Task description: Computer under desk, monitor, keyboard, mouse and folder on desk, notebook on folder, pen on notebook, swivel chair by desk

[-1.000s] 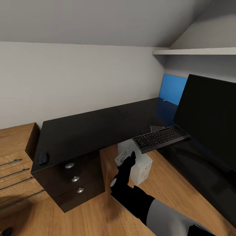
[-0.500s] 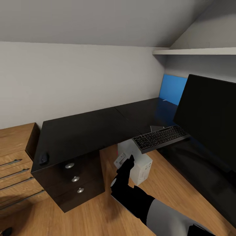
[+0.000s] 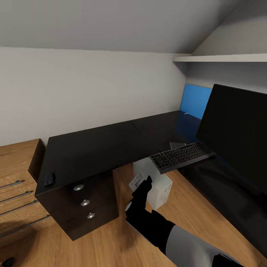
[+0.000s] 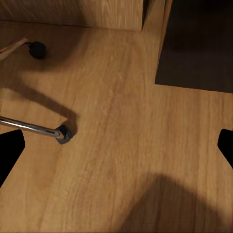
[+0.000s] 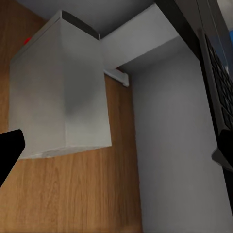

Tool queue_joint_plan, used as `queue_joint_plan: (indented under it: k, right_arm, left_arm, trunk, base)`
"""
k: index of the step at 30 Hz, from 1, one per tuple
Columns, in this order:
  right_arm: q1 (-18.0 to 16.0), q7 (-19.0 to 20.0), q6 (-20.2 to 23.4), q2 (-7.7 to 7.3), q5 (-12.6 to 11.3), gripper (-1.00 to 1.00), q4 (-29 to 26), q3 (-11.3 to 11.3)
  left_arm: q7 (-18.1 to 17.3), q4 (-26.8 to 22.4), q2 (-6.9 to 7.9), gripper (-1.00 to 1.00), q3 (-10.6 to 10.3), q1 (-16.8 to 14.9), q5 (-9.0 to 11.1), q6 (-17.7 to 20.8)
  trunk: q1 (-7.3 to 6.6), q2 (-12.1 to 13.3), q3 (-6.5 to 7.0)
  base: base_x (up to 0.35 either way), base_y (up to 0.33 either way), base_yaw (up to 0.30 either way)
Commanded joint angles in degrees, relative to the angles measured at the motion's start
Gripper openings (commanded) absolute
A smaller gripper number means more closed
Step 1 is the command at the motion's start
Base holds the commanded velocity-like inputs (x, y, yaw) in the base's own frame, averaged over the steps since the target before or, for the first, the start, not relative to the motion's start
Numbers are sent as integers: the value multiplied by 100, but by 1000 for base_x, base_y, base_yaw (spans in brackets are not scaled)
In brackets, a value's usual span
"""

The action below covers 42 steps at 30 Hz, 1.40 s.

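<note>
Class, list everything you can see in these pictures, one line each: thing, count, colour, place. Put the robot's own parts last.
desk: one, black, L-shaped, along the wall
drawers: three, black with silver knobs, under the desk's left end
back panel: one, blue, behind the desk at right
monitor: one, black, on the desk at right
keyboard: one, black, overhanging the desk's inner edge, beside the monitor
mouse: one, black, desk's left corner
computer: one, light grey, on the floor under the desk
dresser: one, light wood, left of the desk
shelf: one, white, upper right wall
chair legs: two, chrome with castors, on the floor
right hand: one, black, near the computer; open
left hand: one, black, over the floor; open
</note>
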Motion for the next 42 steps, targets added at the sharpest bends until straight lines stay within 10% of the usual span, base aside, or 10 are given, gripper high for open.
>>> queue_joint_plan:
  k: [1, 20, 42]
  right_arm:
    - [-10, -56, 24, 0, -59, 100, 1, 26]
    - [-10, -96, 78, 0, -43, 100, 547, -736]
    - [-10, -263, 95, 0, -41, 100, 656, -788]
  left_arm:
    - [14, -4, 3, 100, -11, 4, 47, -27]
    - [14, 11, -8, 100, -11, 3, -2, -35]
    - [14, 11, -8, 100, -11, 3, -2, -35]
  trunk:
    - [1, -2, -4]
    - [1, -2, -4]
    - [1, -2, -4]
  base:
    - [76, 0, 0]
    - [58, 0, 0]
    - [0, 0, 0]
